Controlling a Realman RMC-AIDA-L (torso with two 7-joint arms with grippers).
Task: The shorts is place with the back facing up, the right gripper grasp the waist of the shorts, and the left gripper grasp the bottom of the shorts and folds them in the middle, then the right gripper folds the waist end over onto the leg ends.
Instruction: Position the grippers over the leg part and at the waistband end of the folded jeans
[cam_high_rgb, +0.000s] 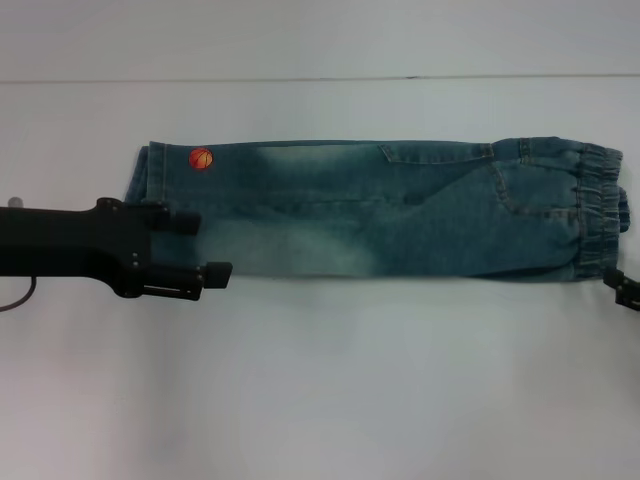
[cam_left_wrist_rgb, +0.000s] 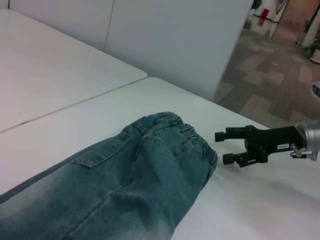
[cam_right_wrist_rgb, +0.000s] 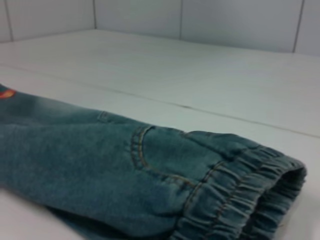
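Shorts lie folded lengthwise on the white table, a long strip running parallel to the far edge, elastic waist toward my right, leg ends toward my left (orange round patch near the leg end). My left gripper sits at the leg end by the near edge of the fabric, fingers spread, nothing between them. My right gripper hovers just beside the waistband, fingers apart, not on the denim.

Left gripper open (raised high); right gripper open.
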